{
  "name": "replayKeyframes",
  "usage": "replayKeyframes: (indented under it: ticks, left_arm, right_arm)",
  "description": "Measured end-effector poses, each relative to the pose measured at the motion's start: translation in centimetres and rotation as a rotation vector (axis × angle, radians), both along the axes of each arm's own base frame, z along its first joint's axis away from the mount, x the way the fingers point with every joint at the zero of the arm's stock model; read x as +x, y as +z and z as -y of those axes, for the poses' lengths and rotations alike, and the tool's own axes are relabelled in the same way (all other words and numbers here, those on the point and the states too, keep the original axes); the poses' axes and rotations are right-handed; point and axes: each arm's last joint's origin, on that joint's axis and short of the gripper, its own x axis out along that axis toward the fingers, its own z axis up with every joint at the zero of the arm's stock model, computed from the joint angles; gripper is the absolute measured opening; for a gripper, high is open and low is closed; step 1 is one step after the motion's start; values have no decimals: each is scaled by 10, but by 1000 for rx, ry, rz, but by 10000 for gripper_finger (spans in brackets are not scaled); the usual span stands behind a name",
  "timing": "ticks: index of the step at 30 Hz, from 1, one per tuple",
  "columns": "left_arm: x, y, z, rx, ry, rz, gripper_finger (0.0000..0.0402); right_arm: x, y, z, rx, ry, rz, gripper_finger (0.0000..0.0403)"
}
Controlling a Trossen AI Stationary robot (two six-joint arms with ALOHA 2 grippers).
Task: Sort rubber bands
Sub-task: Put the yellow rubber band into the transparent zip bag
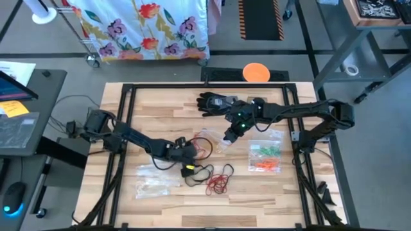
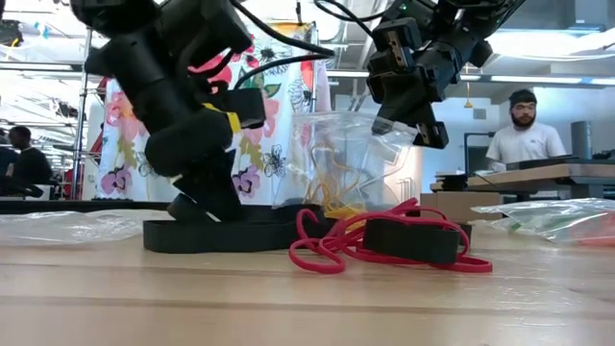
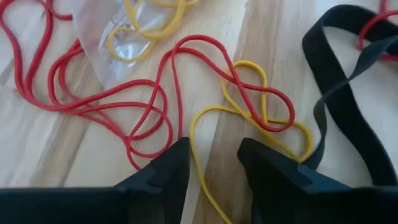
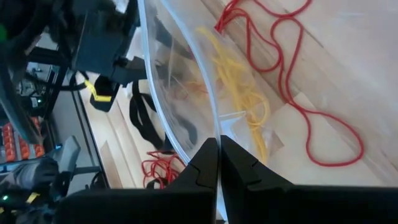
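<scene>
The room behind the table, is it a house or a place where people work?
Probably a workshop or lab. A person stands at a workbench, metal frames stand around, and black-and-yellow hazard tape marks the floor.

The wooden desk (image 1: 160, 102) carries a black glove (image 1: 217, 102) near its far edge and clear bags: one with green and orange bands (image 1: 264, 157), another (image 1: 153, 181) by the near left. Loose red bands (image 1: 219, 181) and black bands (image 1: 200, 174) lie mid-desk.

L pincer (image 3: 213, 163) parted, R pincer (image 4: 219, 155) clamped.
</scene>
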Motion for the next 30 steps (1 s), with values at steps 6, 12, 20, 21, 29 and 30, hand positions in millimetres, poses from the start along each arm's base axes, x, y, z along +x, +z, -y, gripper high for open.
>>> replayKeyframes:
  ticks: [6, 12, 20, 21, 29, 30]
  left_arm:
    - [0, 1, -1, -14, -135, 38, 116]
    - [-1, 8, -8, -32, -142, 48, 10]
    - [-14, 53, -2, 68, -184, 171, 1]
    - [-15, 68, 0, 79, -186, 228, 1]
    - [-51, 145, 19, 97, -277, 538, 0]
    - [-54, 150, 21, 100, -284, 560, 0]
  right_arm:
    - [0, 0, 2, -2, -6, 7, 8]
    - [0, 0, 3, -2, -9, 7, 8]
    - [0, 0, 2, -3, -4, 5, 8]
    - [0, 0, 2, -3, -5, 4, 8]
    - [0, 0, 2, -3, -4, 4, 8]
    - [0, 0, 2, -3, -4, 4, 8]
